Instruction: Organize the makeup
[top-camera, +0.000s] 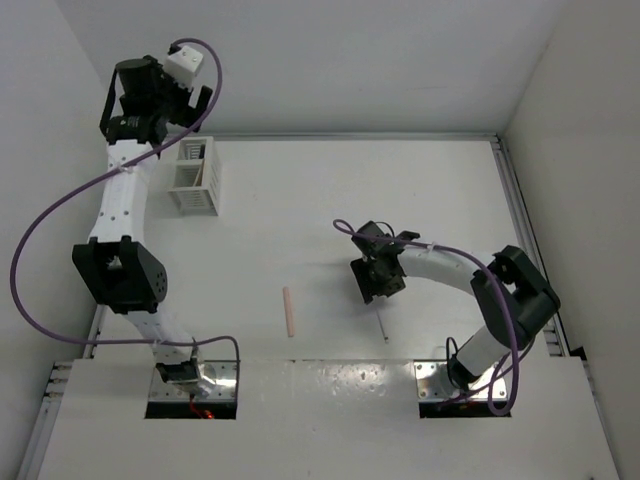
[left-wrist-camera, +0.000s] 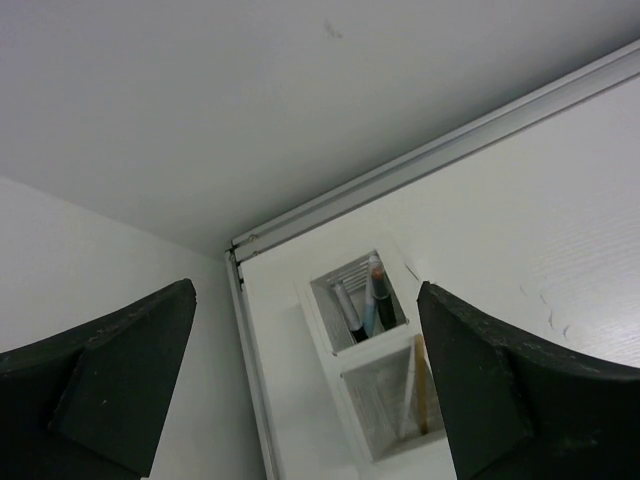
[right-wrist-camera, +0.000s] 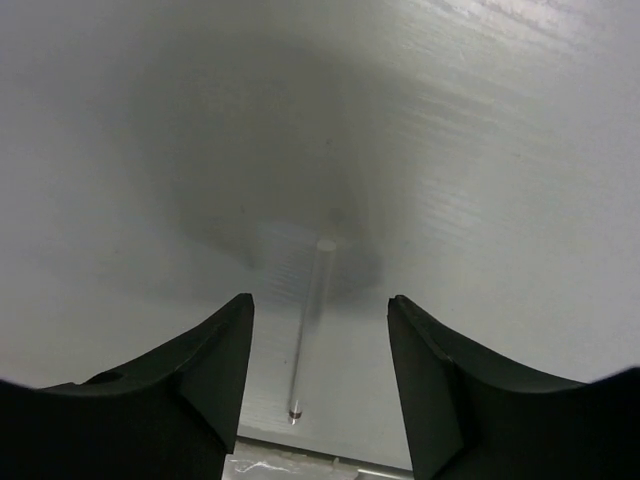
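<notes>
A pink stick (top-camera: 289, 311) lies on the table left of centre. A thin pale stick (top-camera: 383, 327) with a dark tip lies just in front of my right gripper (top-camera: 372, 285). In the right wrist view it (right-wrist-camera: 308, 330) lies on the table below my open, empty right gripper (right-wrist-camera: 320, 300). My left gripper (top-camera: 190, 105) is open and empty, high above the white slatted box (top-camera: 190, 200). In the left wrist view (left-wrist-camera: 305, 290) the box (left-wrist-camera: 372, 347) holds a black-and-white stick (left-wrist-camera: 347, 305), a pale blue one (left-wrist-camera: 370, 295) and a black one (left-wrist-camera: 385, 305) in its far compartment. A tan one (left-wrist-camera: 422, 395) stands in the near compartment.
The box stands at the table's back left corner, close to the left wall and the metal rail (left-wrist-camera: 430, 155) along the back edge. A raised metal rail (top-camera: 520, 230) runs down the table's right side. The arm bases (top-camera: 195, 380) sit at the near edge.
</notes>
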